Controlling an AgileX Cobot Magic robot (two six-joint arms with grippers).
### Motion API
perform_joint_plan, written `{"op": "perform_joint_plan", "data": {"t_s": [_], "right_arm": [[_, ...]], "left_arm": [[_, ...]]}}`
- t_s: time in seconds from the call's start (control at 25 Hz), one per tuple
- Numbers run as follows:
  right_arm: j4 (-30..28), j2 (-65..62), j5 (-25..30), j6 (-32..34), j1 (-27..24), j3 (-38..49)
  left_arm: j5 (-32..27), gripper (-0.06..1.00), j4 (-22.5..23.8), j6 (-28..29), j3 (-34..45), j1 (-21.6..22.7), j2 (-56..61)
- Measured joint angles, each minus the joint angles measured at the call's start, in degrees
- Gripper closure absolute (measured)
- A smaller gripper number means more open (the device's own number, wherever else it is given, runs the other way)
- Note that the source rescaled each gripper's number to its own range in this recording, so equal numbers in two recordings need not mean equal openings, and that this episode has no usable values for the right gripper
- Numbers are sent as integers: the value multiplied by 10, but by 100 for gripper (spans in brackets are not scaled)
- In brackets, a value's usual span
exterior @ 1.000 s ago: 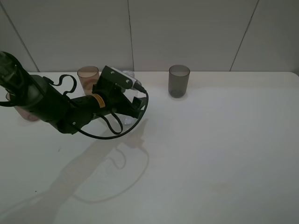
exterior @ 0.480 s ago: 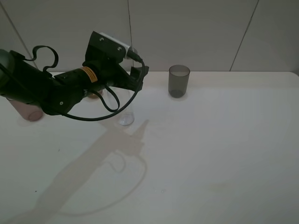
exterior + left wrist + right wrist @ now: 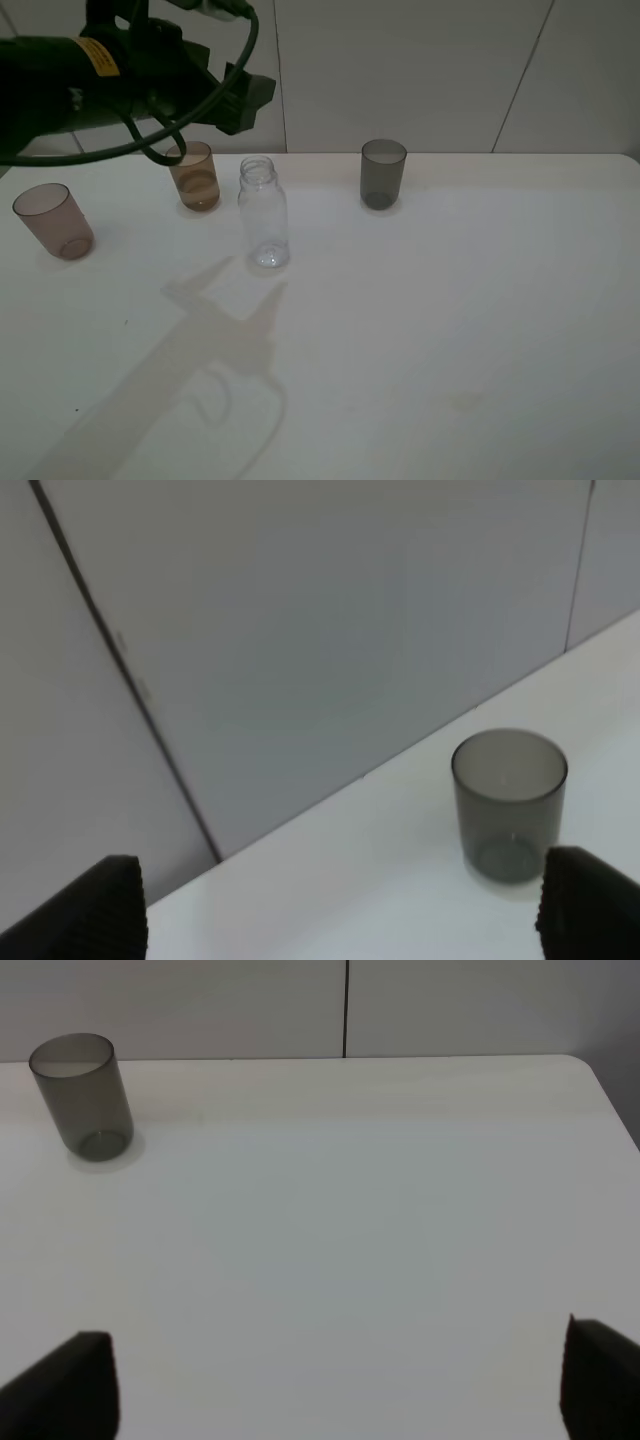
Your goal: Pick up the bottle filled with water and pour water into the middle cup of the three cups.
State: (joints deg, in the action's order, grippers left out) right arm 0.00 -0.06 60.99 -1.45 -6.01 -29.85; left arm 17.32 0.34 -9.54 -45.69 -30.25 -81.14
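Observation:
The clear bottle [image 3: 263, 212] stands upright and capless on the white table [image 3: 430, 320], touched by nothing. Just left of it and a little farther back is the amber middle cup [image 3: 194, 176], darker in its lower half. The pinkish cup [image 3: 54, 220] sits far left and the dark grey cup [image 3: 383, 173] stands to the right of the bottle. My left gripper [image 3: 248, 103] hangs high above the amber cup, well clear of the bottle. In the left wrist view this gripper [image 3: 345, 920] is open and empty, facing the grey cup [image 3: 509, 805]. My right gripper [image 3: 335, 1390] is open and empty over bare table.
A grey panelled wall [image 3: 420, 70] runs along the table's back edge. The grey cup [image 3: 82, 1095] is the only object in the right wrist view. The left arm's shadow [image 3: 200, 350] falls across the front left of the table.
My left arm has risen up and back to the left, away from the bottle. The bottle now stands alone and upright.

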Motion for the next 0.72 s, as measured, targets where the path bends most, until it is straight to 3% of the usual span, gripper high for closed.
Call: {"op": "perform_joint_plan", "data": {"t_s": [0.2,0.36,0.6,0.72], "right_arm": [[0,0,0,0,0,0],[0,0,0,0,0,0],[0,0,0,0,0,0],[0,0,0,0,0,0]], "left_arm": [[-255,-6,-13,-3,-1,47,160],[-429,-6,-11,31,-1,120,291],[-600,-6,13,71,-1,240,489],[-657,-6,18,70,-1,269,575]]}}
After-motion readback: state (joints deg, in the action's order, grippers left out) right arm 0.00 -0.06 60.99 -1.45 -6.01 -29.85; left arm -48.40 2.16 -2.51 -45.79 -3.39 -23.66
